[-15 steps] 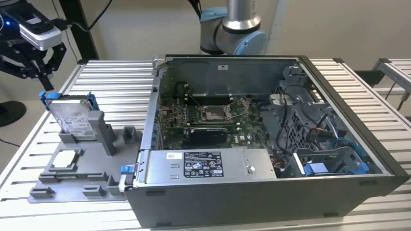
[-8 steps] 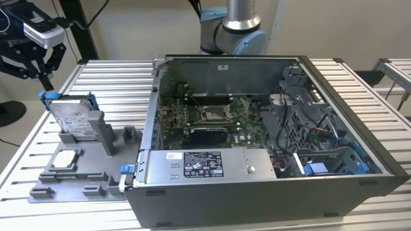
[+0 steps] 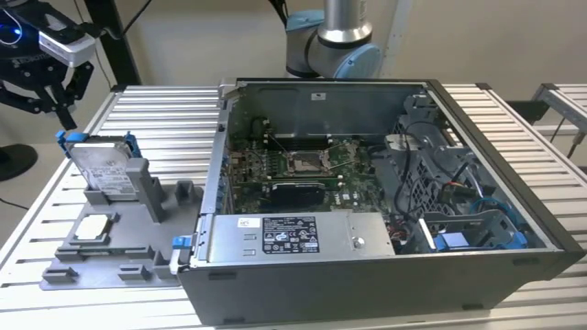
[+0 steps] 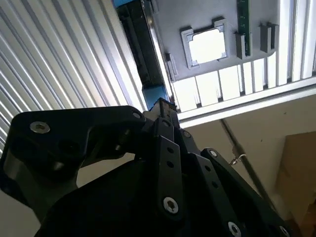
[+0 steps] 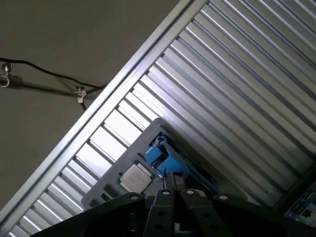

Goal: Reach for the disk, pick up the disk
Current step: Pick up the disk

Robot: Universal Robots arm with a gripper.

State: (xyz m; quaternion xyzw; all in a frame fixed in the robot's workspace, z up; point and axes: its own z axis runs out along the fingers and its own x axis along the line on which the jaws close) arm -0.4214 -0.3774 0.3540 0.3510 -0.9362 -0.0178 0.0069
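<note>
Slatted metal bench (image 3: 165, 103) carries everything. An open computer case (image 3: 513, 206) takes the middle and the exterior view's right. A grey fixture tray (image 3: 101, 265) sits against the case on the exterior view's left. The disk (image 3: 101, 168) stands in a slot at the tray's far end, beside a grey post (image 3: 139, 175), with a blue bracket (image 3: 66, 137) round its edges. The tool (image 3: 62, 118) hangs just above the bracket's upper far corner, apart from it as far as I can judge. Its fingers look drawn together with nothing between them. A small square chip (image 3: 95, 227) lies flat in a pocket nearer the tray's front.

Risks (judgement):
- Tips this narrow cannot straddle the disk. Lowered as they stand, they would strike the bracket corner and tip or jam the disk in its slot.
- The tool sits over one corner, so a grip there could let the disk swing or slip.
- The plastic bracket may flex under the pads.

Orientation: disk tilted, label face toward the exterior camera. Long axis runs from the slot upward and away toward the bench's far edge.
</note>
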